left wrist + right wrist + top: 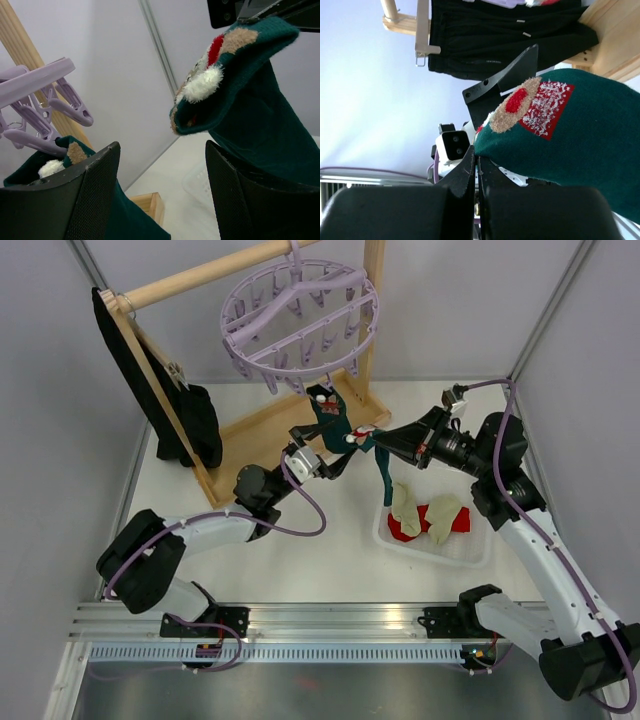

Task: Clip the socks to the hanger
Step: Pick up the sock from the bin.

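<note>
Socks first: the first teal sock point(330, 420) hangs clipped at the 6 o'clock edge of the hanger point(300, 315). At its 5 o'clock the left gripper point(322, 448) gapes wide, holding nothing. The second teal sock point(380, 475) dangles from the right gripper point(377, 443), clenched on its cuff. Spare socks point(425, 515) lie in the tray point(470, 552) on the tabletop at 4 o'clock. My worry: that thin pinch slips during the lift, or a clip bites beside the fabric.

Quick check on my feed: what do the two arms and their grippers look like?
Both the left arm and right arm have white links with black joints and a lavender cable running along them. The left gripper and right gripper have black fingers; the left's pads look finely meshed.
</note>
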Controlling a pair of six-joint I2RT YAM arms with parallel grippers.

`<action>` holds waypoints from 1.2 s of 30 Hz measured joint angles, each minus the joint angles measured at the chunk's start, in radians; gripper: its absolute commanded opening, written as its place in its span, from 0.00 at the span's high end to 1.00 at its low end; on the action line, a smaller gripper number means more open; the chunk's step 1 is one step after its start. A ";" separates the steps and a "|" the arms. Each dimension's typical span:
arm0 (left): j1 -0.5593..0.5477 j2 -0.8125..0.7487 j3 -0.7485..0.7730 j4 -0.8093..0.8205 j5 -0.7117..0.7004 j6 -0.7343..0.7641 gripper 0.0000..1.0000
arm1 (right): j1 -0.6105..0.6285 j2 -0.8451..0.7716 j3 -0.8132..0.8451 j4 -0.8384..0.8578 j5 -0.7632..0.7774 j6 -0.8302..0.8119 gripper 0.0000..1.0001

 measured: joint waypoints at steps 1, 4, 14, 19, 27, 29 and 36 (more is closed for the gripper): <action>0.000 0.003 0.003 0.001 0.000 0.000 0.27 | 0.008 0.001 0.000 0.003 0.000 0.002 1.00; 0.000 0.008 0.011 0.005 0.000 -0.001 0.28 | 0.024 0.003 0.000 0.015 0.000 0.009 1.00; 0.000 0.010 0.014 0.008 0.000 -0.013 0.31 | 0.053 0.014 -0.001 0.040 0.000 0.030 1.00; 0.000 0.006 0.014 0.008 0.000 -0.024 0.32 | 0.064 0.016 -0.006 0.050 0.001 0.036 1.00; 0.000 -0.035 0.014 0.010 0.000 -0.031 0.34 | 0.066 0.020 -0.027 0.069 0.000 0.045 1.00; 0.000 -0.040 0.014 0.010 0.001 -0.032 0.36 | 0.066 0.020 -0.032 0.071 0.000 0.045 1.00; 0.000 -0.047 0.014 0.010 0.003 -0.041 0.42 | 0.066 0.020 -0.034 0.079 0.000 0.049 1.00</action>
